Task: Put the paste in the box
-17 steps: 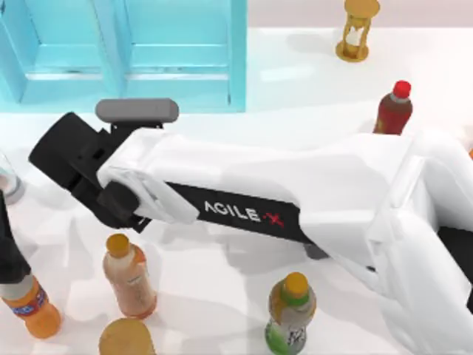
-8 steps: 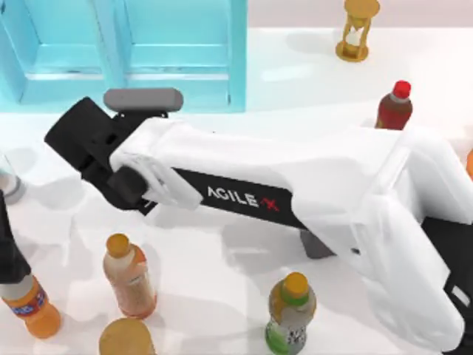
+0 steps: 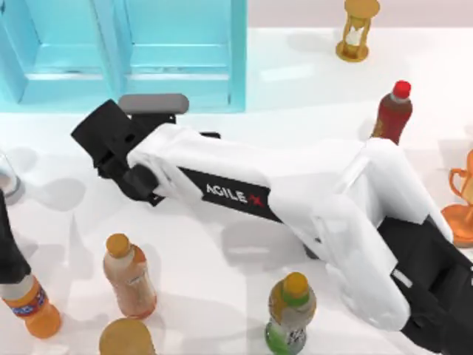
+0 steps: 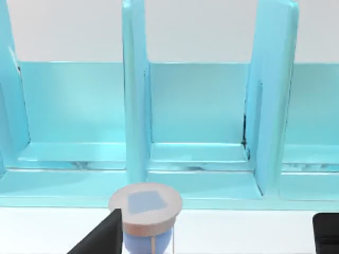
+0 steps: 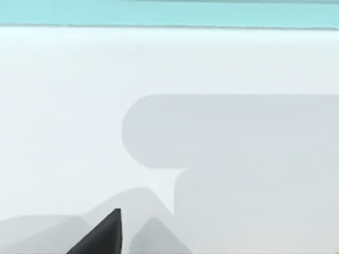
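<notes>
The paste is hidden from view. The light-blue box with its divider stands at the back left of the table, and its walls rise in the left wrist view. My right arm reaches across the table from the right. Its black gripper hovers just in front of the box's near wall, and one dark fingertip shows over bare white table. My left gripper is open, facing the box, with its arm at the left edge.
A small blue glass with a tan top stands before the box. Orange-capped drink bottles line the front. A red-capped bottle, an hourglass and an orange trophy stand on the right.
My right gripper has moved to the right and back, closer to the box's near wall, as the arm folded back. The bottles and the left arm have not moved.
</notes>
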Motion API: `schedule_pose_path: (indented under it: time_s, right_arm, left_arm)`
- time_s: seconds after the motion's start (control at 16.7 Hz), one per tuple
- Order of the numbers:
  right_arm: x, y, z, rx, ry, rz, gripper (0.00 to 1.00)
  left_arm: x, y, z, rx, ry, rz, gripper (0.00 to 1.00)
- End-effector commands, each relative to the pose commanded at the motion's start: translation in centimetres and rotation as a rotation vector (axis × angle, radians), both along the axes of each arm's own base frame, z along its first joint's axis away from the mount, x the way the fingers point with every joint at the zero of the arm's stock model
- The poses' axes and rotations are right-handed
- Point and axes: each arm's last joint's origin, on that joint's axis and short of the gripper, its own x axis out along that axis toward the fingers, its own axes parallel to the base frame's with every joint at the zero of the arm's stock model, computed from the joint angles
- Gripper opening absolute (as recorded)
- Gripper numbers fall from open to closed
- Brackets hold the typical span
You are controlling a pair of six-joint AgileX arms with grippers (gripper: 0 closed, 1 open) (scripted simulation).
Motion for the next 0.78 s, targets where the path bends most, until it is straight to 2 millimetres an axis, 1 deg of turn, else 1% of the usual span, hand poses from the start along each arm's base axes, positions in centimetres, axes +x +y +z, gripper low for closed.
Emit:
schedule_pose_path:
  time_s: [0.12,0.36,0.78]
  right_arm:
    - [-0.31,0.27,0.24,0.0,0.0,0.0,1.0]
    - [-0.33,0.28,0.26,0.0,0.0,0.0,1.0]
    - [-0.33,0.28,0.26,0.0,0.0,0.0,0.47]
  left_arm:
    - [0.0,0.0,0.0,0.0,0.0,0.0,1.0]
    - [0.0,0.0,0.0,0.0,0.0,0.0,1.0]
    - [0.0,0.0,0.0,0.0,0.0,0.0,1.0]
